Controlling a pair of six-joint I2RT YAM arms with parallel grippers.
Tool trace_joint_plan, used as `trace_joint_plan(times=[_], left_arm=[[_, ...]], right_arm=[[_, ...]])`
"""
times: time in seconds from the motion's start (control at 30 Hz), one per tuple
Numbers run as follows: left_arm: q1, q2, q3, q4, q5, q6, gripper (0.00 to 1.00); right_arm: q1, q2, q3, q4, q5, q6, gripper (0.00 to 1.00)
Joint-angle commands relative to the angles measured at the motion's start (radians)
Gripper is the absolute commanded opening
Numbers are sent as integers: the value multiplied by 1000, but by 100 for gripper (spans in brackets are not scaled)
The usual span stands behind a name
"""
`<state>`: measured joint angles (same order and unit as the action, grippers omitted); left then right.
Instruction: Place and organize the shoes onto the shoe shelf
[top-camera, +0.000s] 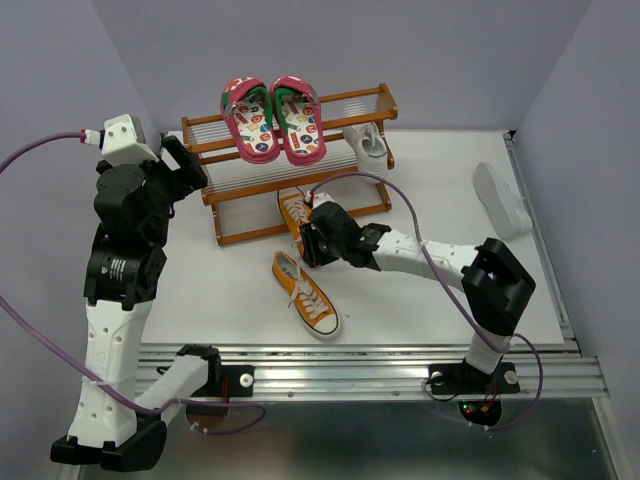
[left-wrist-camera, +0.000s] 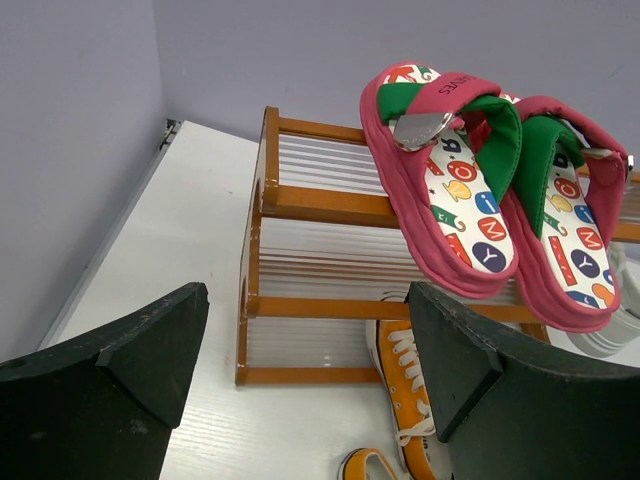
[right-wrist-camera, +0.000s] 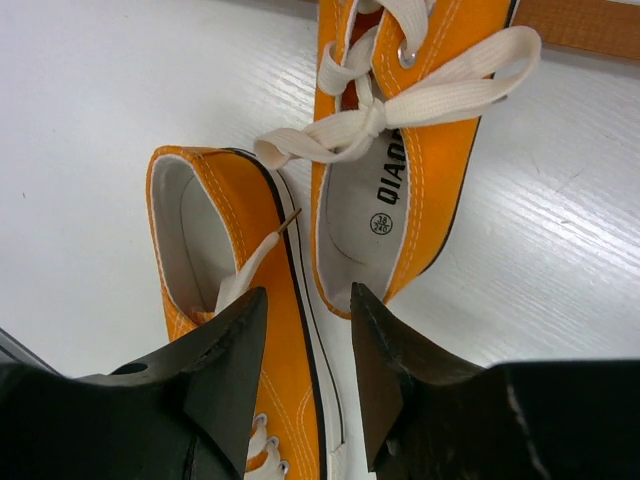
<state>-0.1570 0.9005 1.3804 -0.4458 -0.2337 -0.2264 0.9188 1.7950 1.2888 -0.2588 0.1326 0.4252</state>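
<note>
The shoe shelf (top-camera: 250, 190) stands at the back of the table. The pink pair (top-camera: 272, 118) lies on its top tier. One white sneaker (top-camera: 368, 140) sits at the shelf's right end, below the top tier. The other white sneaker (top-camera: 500, 198) lies on the table at far right. One orange sneaker (top-camera: 293, 210) has its toe at the shelf's lower tier; the other (top-camera: 305, 293) lies in front of it. My right gripper (top-camera: 308, 240) is open, just above the heels of both orange sneakers (right-wrist-camera: 420, 150) (right-wrist-camera: 230, 300). My left gripper (top-camera: 185, 165) is open and empty by the shelf's left end (left-wrist-camera: 265, 200).
The table's metal rail (top-camera: 380, 375) runs along the near edge. Purple walls close in on the left, back and right. The right arm's cable (top-camera: 400, 200) loops over the table near the shelf's right end.
</note>
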Motion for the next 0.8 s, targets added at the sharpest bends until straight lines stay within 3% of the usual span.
trace_joint_plan(times=[0.0, 0.03, 0.13, 0.23, 0.4, 0.57, 0.77], left_arm=[[-3, -8, -11, 45, 11, -1, 92], [-4, -8, -9, 47, 11, -2, 92], [-3, -8, -15, 48, 13, -2, 92], [-3, -2, -24, 50, 20, 1, 92], [-4, 11, -38, 55, 33, -10, 91], [-4, 17, -47, 58, 36, -11, 91], [-3, 12, -58, 62, 28, -17, 91]], right_arm=[[11, -91, -74, 164, 48, 18, 45], [11, -101, -119, 185, 59, 14, 45], [20, -161, -236, 309, 93, -9, 69], [29, -190, -316, 435, 128, -54, 82], [52, -239, -512, 732, 223, -109, 86], [61, -217, -531, 802, 225, -151, 91], [81, -189, -537, 872, 228, -207, 90]])
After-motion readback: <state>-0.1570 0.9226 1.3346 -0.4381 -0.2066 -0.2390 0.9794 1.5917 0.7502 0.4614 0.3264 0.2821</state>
